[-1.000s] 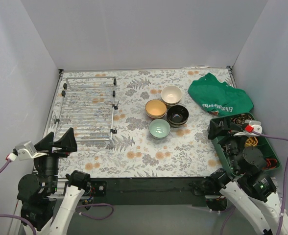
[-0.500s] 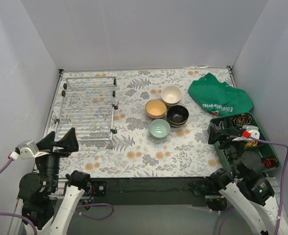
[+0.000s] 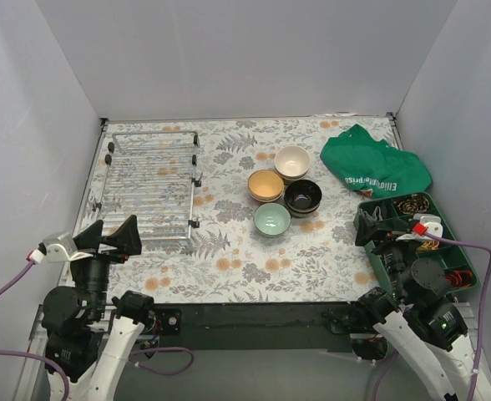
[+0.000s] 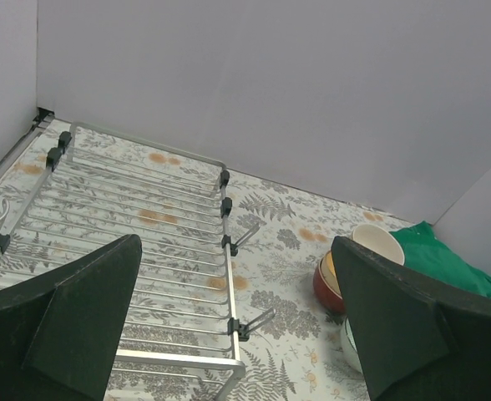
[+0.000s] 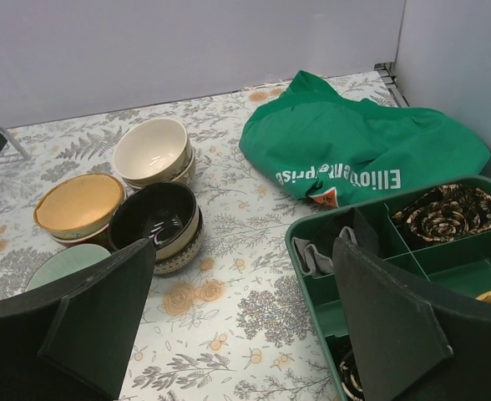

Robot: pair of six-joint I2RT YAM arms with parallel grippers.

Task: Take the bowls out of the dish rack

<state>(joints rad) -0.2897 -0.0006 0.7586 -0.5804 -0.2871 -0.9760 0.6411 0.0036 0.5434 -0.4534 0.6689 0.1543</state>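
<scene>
The silver wire dish rack point(image 3: 149, 185) lies empty at the far left of the table; it also shows in the left wrist view point(image 4: 137, 242). Four bowl groups stand together on the table mid-right: cream bowl point(image 3: 292, 160), tan bowl point(image 3: 265, 185), dark bowl point(image 3: 302, 196), mint bowl point(image 3: 272, 219). The right wrist view shows the cream bowl point(image 5: 151, 149), the tan one point(image 5: 80, 205) and the dark one point(image 5: 155, 215) stacked on other bowls. My left gripper point(image 3: 112, 236) is open and empty just in front of the rack's near edge. My right gripper point(image 3: 377, 219) is open and empty over the green tray.
A crumpled green cloth point(image 3: 372, 165) lies at the far right. A green compartment tray point(image 3: 446, 251) with small items sits at the near right edge. White walls close in the table on three sides.
My left gripper has shifted slightly right and forward toward the rack. My right gripper drew back a little toward the tray, then held still. Bowls and rack have not moved.
</scene>
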